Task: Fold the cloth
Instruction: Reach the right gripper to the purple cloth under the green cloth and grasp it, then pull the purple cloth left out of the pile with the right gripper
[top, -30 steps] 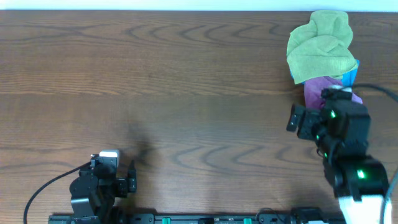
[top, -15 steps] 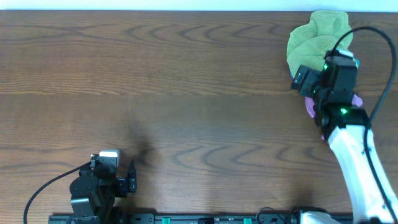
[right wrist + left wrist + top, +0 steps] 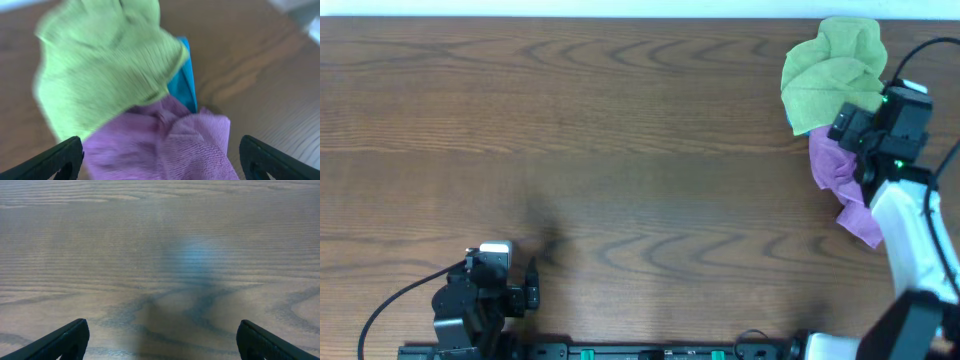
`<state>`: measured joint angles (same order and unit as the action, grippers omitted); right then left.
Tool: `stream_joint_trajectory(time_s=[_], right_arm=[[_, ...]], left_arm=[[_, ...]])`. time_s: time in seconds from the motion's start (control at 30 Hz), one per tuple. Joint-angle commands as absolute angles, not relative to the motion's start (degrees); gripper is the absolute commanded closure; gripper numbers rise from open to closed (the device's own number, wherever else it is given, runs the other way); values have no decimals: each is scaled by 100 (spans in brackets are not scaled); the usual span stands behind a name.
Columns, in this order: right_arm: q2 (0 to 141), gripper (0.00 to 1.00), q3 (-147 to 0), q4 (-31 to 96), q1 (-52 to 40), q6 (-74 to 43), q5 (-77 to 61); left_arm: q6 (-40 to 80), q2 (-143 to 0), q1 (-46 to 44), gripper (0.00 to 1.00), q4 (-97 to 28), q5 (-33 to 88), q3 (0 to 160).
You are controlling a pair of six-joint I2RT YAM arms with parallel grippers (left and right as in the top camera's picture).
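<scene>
The cloth [image 3: 842, 178] lies crumpled near the right-hand edge of the desk [image 3: 620, 150], towards the far side. Its far end is tucked under the near edge of a lime-green cloth [image 3: 832, 70], which sits bunched on top of it. The rest spreads out towards the near side, where the right arm hides part of it from overhead.

The right pincer [image 3: 162, 159] is over this pile, its fingers spread wide and gripping nothing. In the right wrist view the two fingertips sit at the bottom corners, and the purple folds of the cloth fill the space between and just ahead of them. The green cloth is beyond that. A strip of something bright blue [image 3: 182, 75] shows where the two cloths meet; what it is cannot be made out. That view is blurred, and it does not show whether the fingers touch the cloth or hang just above it.

The left pincer [image 3: 162, 340] is at the near left of the desk, well apart from the cloths. Its fingers are also wide apart, with only bare wood grain in front of it.
</scene>
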<state>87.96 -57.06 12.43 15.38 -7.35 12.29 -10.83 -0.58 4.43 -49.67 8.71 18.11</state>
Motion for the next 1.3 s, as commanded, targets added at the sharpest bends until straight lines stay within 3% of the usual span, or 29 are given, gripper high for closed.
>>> stream_joint_trajectory(time_s=[0.0,0.53,0.73,0.77,0.8,0.83,1.27], right_arm=[[9185,1,-5765,1256,1717,-722,1009],[9710,11,-5765,2084,1761,-1087,1767],[9710,54,-5763,2220,1761,-1048,2025],[9706,64,-5765,2233,1761,-1044,2038],[9692,85,-5765,2255,1758,-1044,2038],[9664,99,-5765,2270,1754,-1046,2036],[7470,99,-5765,3258,827,-504,1710]], left_arm=[[-1179,-25,425,5,-4969,838,1809],[-1179,-25,425,5,-4969,838,1809],[-1179,-25,425,5,-4967,838,1809],[-1179,-25,425,5,-4967,838,1809],[-1179,-25,425,5,-4969,838,1809],[-1179,-25,425,5,-4967,838,1809],[-1179,-25,425,5,-4967,838,1809]])
